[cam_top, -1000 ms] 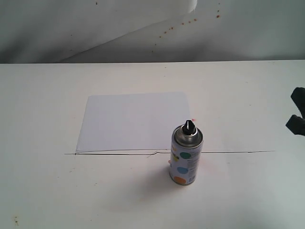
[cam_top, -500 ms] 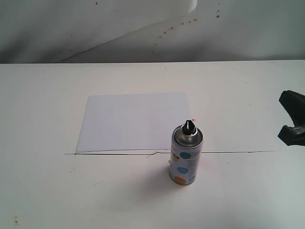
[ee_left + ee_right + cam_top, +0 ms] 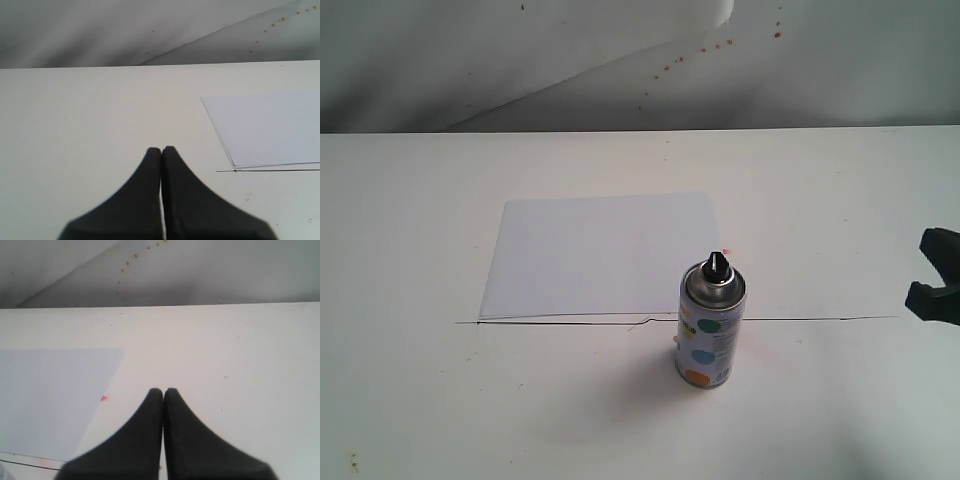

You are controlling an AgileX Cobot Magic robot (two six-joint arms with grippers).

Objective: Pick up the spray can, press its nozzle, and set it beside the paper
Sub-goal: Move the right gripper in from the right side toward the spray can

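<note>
From its wrist camera we see the right pincer [image 3: 163,390] drawn narrow, its two black fingers [image 3: 140,440] pressed flat together with nothing between them, pointing across the bare worktop [image 3: 420,400] with the paper [image 3: 600,255] off to one side. In the exterior view it is only a black shape at the right edge, well apart from the spray can [image 3: 711,335]. Most of it and its whole arm are cut off by the frame, and we cannot read its fingers from there. The left pincer [image 3: 161,149] shows only in its own wrist view. It is likewise closed tight and empty, aimed over the worktop near a corner of the paper. The spray can stands upright on the worktop, free of both pincers, just in front of the paper's near right corner, which it hides from us. Its black nozzle [image 3: 718,266] tops the shiny dome, and we cannot make out which way it faces. A thin dark line [image 3: 800,319] runs across the worktop behind the can
</note>
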